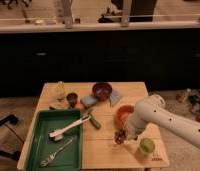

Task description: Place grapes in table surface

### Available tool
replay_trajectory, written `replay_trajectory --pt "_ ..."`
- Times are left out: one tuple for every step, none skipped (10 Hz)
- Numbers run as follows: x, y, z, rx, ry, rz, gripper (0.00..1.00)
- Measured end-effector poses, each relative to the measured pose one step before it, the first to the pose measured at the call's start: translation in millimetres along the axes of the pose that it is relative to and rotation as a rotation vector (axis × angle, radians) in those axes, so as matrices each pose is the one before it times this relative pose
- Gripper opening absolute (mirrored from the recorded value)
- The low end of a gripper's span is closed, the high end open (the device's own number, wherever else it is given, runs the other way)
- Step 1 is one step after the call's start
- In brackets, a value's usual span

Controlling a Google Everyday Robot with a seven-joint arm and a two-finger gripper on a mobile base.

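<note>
The white arm reaches in from the right, and my gripper [121, 135] points down over the tan wooden table surface [105, 150], just in front of an orange bowl [124, 114]. It is shut on the grapes [119, 139], a small dark purple-red lump at the fingertips. The grapes are at or just above the tabletop; I cannot tell whether they touch it. A green cup [146, 145] stands just right of the gripper.
A green tray [43, 140] at the front left holds a white brush [68, 128] and a fork [55, 151]. A green vegetable [94, 121] lies by the tray. At the back are a dark red bowl [102, 90], blue cloths [114, 98], a small dark cup [72, 98] and a yellowish bottle [60, 89].
</note>
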Motion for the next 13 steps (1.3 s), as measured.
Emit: replay_trajectory --pt "-4.02 -0.11 4.69 -0.00653 -0.01623 -0.00171 0.0" --pt "-3.02 0.27 4.1 -0.0067 -0.01647 -0.00144 0.0" --pt "-4.06 0.95 5.82 -0.00963 -0.02273 -0.00085 0.0" --pt "-5.43 0.13 5.77 -0.01273 -0.01047 -0.00872 0.0" --pt "-8.73 -1.5 7.58 -0.01567 -0.02013 -0.01421 0.0" --pt "0.37 1.45 2.94 -0.0137 -0.01108 -0.00244 0.0" --pt "0.31 1.01 1.78 -0.00912 -0.00673 -0.00262 0.0" --pt "-2.04 -0.7 1.43 -0.00701 -0.01215 -0.0092 0.0" --pt "-2.18 -0.02 1.8 -0.0135 -0.01065 -0.01565 0.0" --pt "-2.08 -0.38 1.09 -0.01257 -0.01376 -0.01821 0.0" --pt "-1.03 0.84 0.87 -0.0153 -0.01115 -0.01668 0.0" --pt "-0.13 0.88 0.62 -0.01189 -0.00367 -0.00629 0.04" --pt "-0.75 -0.2 0.6 -0.00808 -0.00165 -0.00334 0.14"
